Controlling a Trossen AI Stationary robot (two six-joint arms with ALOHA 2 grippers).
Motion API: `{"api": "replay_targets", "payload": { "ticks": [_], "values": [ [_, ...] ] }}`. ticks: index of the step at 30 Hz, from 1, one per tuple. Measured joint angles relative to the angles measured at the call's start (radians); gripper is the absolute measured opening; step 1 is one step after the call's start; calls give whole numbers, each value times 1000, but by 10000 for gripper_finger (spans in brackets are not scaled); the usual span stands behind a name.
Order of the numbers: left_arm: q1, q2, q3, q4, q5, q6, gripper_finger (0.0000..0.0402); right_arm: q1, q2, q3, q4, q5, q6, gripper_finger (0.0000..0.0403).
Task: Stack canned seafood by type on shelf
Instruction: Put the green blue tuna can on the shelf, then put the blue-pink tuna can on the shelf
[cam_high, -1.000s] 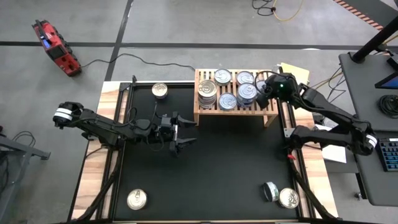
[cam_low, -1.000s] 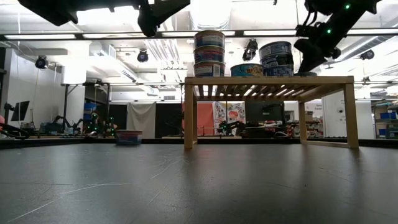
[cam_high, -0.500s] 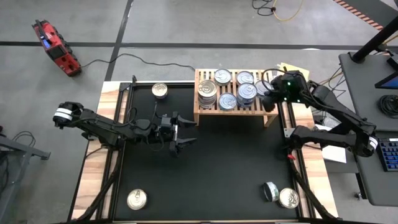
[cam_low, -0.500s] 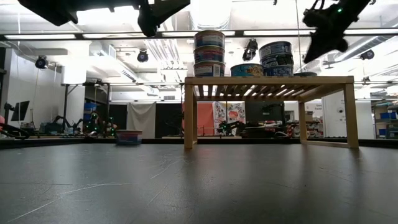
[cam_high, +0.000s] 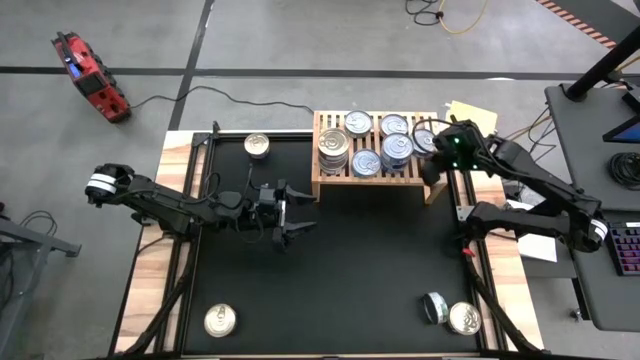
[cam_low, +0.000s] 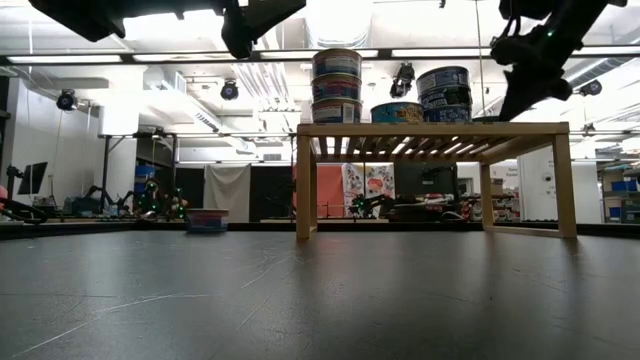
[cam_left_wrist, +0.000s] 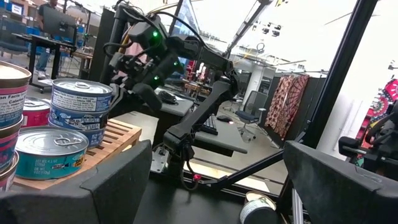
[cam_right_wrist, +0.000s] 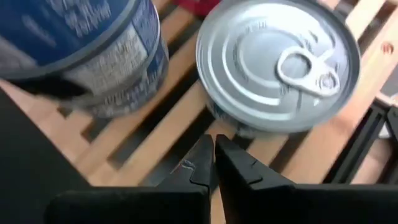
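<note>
Now the right hand (cam_right_wrist: 212, 152), pinched shut w/ nothing in it, hangs at the shelf's (cam_high: 325, 182) right end, just off a lone tin (cam_right_wrist: 278, 62), prob. freshly set down. Left hand (cam_high: 290, 215) spread, waiting in front of the shelf. Stacks (cam_high: 335, 146) sit by type on the shelf.

A robotics lab: beyond the tabletop (cam_high: 150, 290) lie a bare concrete floor (cam_high: 300, 40), trailing cables (cam_high: 445, 15), ceiling strip lights (cam_low: 90, 58), office chairs (cam_left_wrist: 252, 106) and other workstations.
</note>
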Motion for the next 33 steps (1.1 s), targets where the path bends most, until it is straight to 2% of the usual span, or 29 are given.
{"api": "replay_targets", "payload": {
  "ticks": [3, 7, 9, 24, 33],
  "values": [
    [0, 0, 0, 0, 0, 0, 347, 0, 6, -5, 32, 24, 1, 9],
    [0, 0, 0, 0, 0, 0, 347, 0, 32, -10, 34, 135, -13, 9],
    [0, 0, 0, 0, 0, 0, 347, -1, 46, -12, 33, 157, -32, 9],
    [0, 0, 0, -9, 0, -1, 347, 0, 62, -12, 64, 157, -48, 9],
    [-10, 0, 0, -68, -1, -4, 347, 46, -112, -16, 25, 86, -3, 9]
  ]
}}
